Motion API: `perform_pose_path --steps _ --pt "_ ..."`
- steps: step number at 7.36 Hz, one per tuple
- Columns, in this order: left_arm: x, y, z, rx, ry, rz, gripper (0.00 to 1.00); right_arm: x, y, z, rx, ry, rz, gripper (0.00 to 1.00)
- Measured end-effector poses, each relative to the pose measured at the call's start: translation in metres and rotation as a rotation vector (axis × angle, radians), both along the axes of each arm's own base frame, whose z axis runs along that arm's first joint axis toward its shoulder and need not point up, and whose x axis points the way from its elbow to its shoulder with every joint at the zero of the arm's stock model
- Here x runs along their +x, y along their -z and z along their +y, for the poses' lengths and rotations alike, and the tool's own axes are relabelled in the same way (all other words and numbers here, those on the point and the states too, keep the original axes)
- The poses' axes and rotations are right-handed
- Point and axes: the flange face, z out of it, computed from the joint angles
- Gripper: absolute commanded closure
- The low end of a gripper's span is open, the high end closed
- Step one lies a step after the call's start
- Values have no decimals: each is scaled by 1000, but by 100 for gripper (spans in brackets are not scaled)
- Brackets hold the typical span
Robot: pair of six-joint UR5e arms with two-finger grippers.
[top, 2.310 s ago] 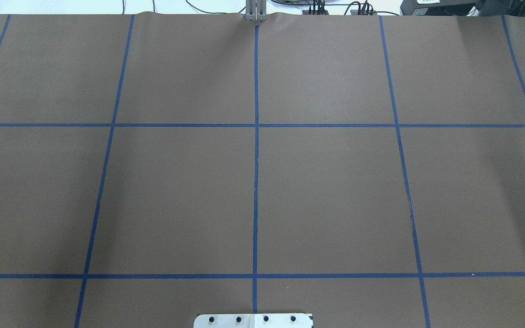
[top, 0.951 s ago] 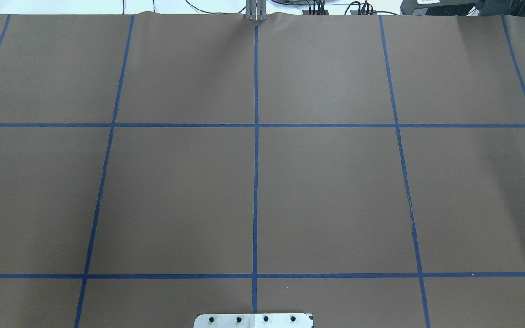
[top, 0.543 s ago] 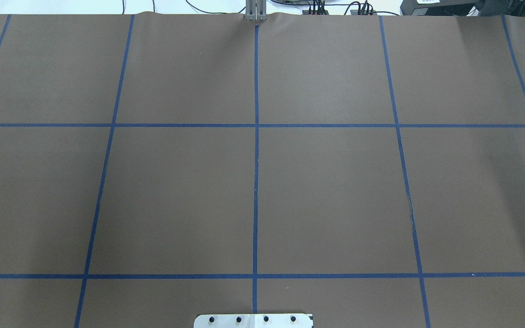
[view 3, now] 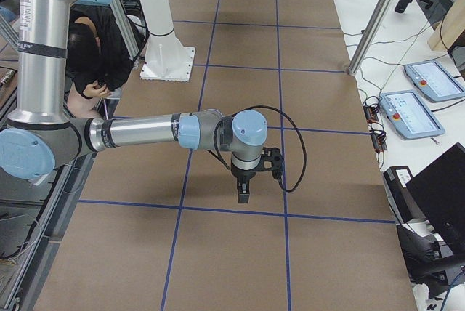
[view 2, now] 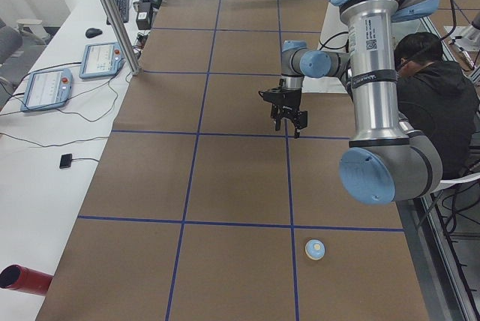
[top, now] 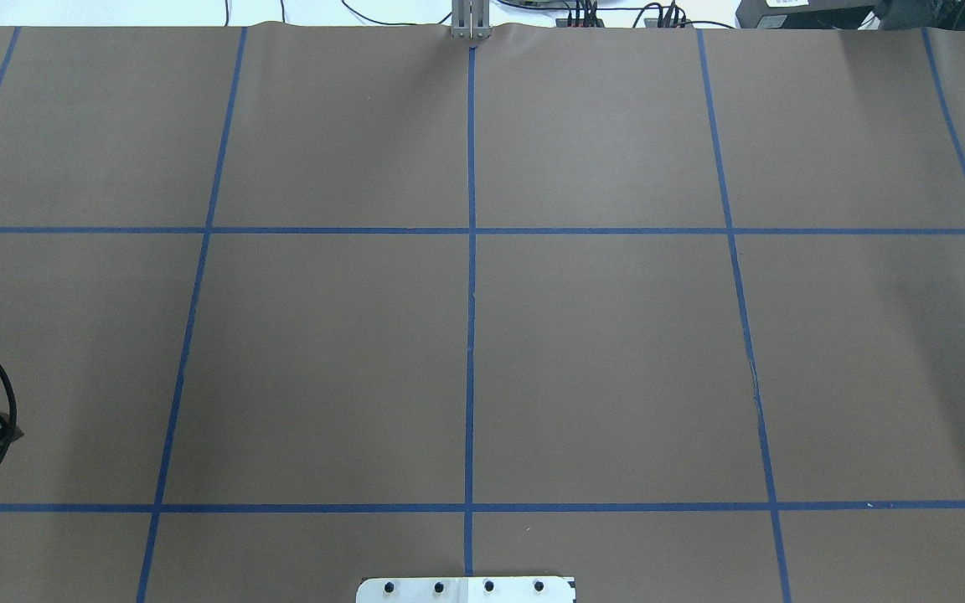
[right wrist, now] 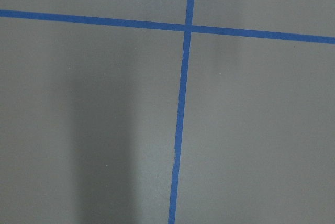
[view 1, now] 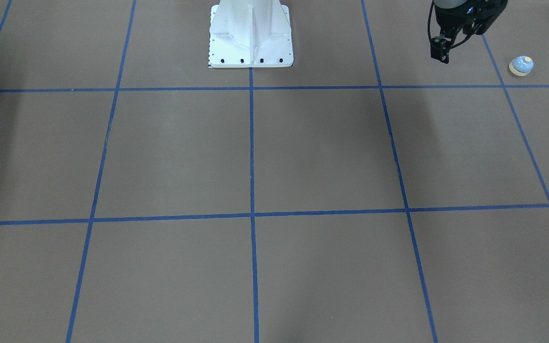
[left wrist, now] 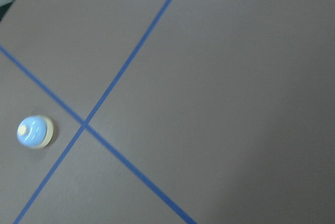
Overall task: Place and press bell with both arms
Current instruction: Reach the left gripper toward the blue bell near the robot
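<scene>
Where bell (view 1: 521, 65) sits: on table (view 1: 303, 152)
Left gripper (view 2: 288, 122): near bell, jaws spread, empty
Right gripper (view 3: 243, 193): far from bell; jaws, cannot tell

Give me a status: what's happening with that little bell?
Left gripper open, above table, short of bell. Right gripper state unclear. Bell upright, untouched. Nothing between.

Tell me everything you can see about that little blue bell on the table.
The bell is a small light-blue dome on a round cream base, with a cream button on top. Its surface looks smooth, though the material cannot be told. It stands upright on the brown table covering at the robot's left end, close beside a crossing of blue tape lines but not on them. Nothing else touches it.
</scene>
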Motion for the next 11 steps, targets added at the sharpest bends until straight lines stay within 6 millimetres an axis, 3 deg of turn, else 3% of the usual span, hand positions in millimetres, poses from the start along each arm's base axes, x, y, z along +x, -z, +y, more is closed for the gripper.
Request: perform_pose_path --steps 2,5,8,11 --pt "21 -46 26 -35 171 -151 0 0 1 1 1 0 1 0" --pt "39 -126 45 -42 475 -343 0 0 3 -1 6 0 -1 0" --pt "29 -179 84 9 645 -468 0 0 6 -3 14 0 1 0" --pt "22 -245 98 49 690 -525 0 0 9 -2 19 1 1 0"
